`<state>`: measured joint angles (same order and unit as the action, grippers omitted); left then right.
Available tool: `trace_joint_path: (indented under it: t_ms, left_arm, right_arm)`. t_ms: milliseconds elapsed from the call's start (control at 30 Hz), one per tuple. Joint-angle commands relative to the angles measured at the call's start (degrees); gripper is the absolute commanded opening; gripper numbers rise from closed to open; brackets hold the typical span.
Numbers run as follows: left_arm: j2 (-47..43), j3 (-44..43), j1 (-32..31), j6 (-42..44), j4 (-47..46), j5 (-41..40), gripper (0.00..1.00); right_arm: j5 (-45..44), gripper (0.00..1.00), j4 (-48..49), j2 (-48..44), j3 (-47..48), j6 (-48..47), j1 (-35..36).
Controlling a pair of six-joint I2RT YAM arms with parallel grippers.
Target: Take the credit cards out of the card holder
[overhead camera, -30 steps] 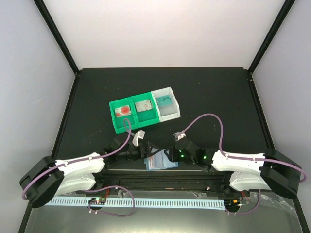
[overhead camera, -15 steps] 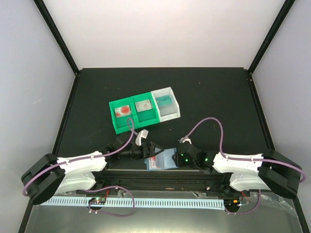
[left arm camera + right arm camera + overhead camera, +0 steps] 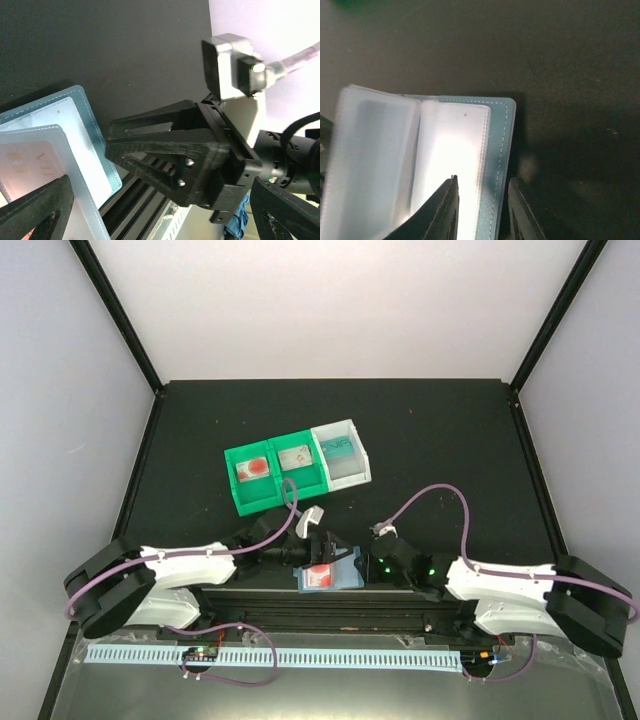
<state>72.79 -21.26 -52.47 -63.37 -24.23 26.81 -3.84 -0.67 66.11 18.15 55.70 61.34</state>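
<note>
The left gripper [image 3: 325,550] gapes wide over the card holder [image 3: 497,145], and the right gripper [image 3: 482,182] straddles its right cover, grip uncertain, so pulling the pocketed red-marked card [image 3: 35,155] could drag the holder free.

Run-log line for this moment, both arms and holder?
card holder: opened | red-marked card: inside holder | left end effector: open, at holder | right end effector: straddling holder's edge

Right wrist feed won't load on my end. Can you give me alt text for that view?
The light-blue card holder is spread open, its right edge lying between the right arm's two dark fingers at the bottom of the frame. Its clear pockets are washed out by glare, so no card can be made out. Black table fills the rest.
</note>
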Motion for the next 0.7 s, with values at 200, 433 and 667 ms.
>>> trace_joint_path:
  t_ms: [200, 433, 667]
  left_arm:
    - [-5.3, -2.7, -0.3, 4.8, 7.6, -2.6, 0.96]
    - [-0.1, -3.1, -0.8, 2.6, 1.2, 0.4, 0.95]
    - [6.7, -5.2, -2.9, 0.5, -5.2, 2.6, 0.92]
  right_arm:
    - [-5.6, 0.32, -12.8, -16.8, 0.5, 1.4, -0.2]
    - [-3.8, 0.32, -14.1, -22.1, 0.3, 0.7, -0.1]
    - [-0.1, 0.32, -14.2, -23.0, 0.7, 0.6, -0.1]
